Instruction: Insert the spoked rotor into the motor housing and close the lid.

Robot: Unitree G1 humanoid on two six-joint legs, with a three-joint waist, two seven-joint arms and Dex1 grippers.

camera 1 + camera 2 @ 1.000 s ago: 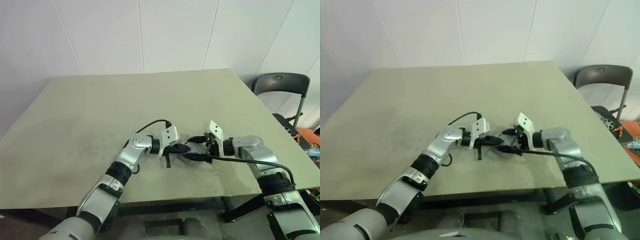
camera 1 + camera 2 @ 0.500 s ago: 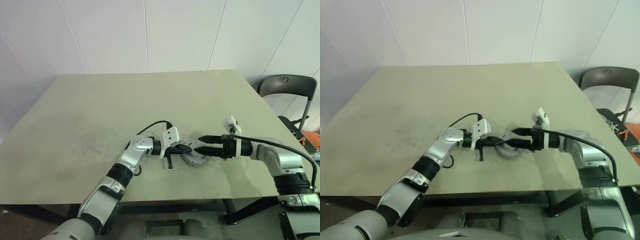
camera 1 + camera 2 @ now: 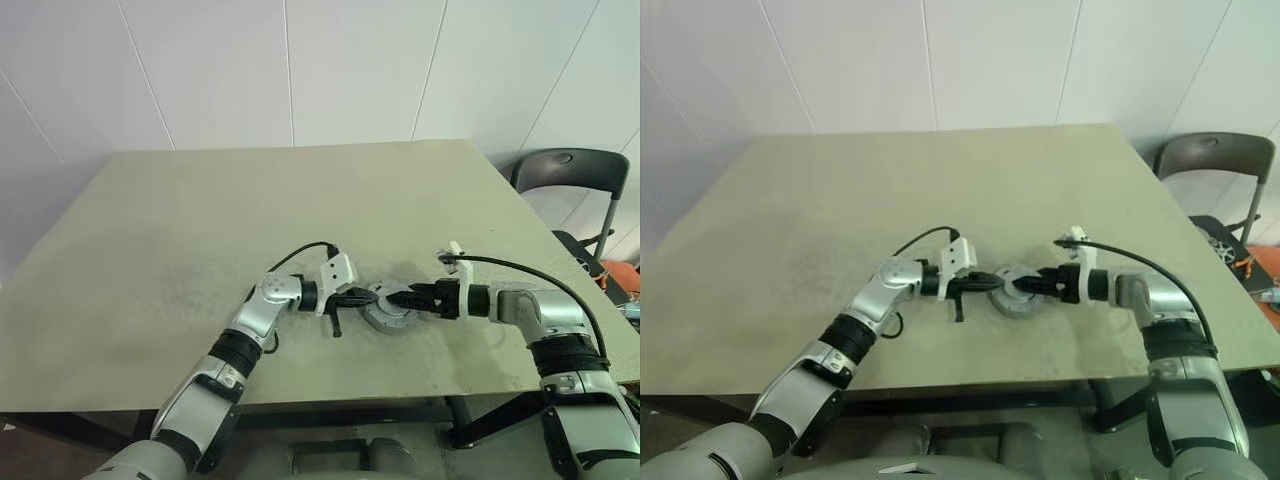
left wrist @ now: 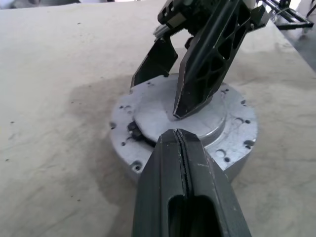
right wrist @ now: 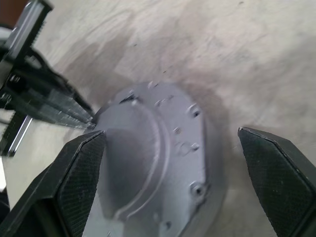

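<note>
The motor housing [image 3: 388, 314] is a silver puck on the table near its front edge. A silver lid [image 4: 148, 109] with a raised round centre sits on it, and a small dark gap shows at one side. The spoked rotor is hidden. My left gripper [image 3: 364, 297] is shut with nothing in it, its tip at the housing's left rim [image 4: 129, 163]. My right gripper [image 3: 402, 299] comes in from the right and is open. Its fingers [image 5: 81, 182] stand wide apart, and one fingertip [image 4: 180, 111] is over the lid's centre.
The grey-green table [image 3: 250, 210] stretches far back and left. Its front edge [image 3: 330, 395] is close in front of the housing. A black cable [image 3: 300, 250] loops from my left wrist. A dark chair [image 3: 565, 170] stands off the table's right side.
My right wrist has rolled and the arm has swung out to the right and lower, so its fingers now reach the housing from the right. The left gripper has not moved.
</note>
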